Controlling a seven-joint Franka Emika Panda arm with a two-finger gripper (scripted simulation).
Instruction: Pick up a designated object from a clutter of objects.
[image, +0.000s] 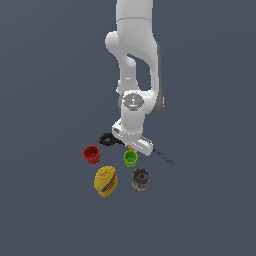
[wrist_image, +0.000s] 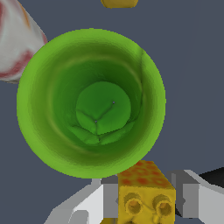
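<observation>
Yellow block (wrist_image: 146, 192) upright between jaws, beside green cup (wrist_image: 92, 103).

No readable text or labels anywhere.

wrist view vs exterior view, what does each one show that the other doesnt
Only the wrist view shows the yellow-orange block up close, sitting between the gripper jaws beside the green cup, and the cup's inside; whether the jaws touch the block is unclear.

Only the exterior view shows the red cup, thin dark rod and the arm above them.

Both show the green cup, the black clamp, the dark can and the larger rounded yellow thing, which the wrist view cuts at its edges.
</observation>
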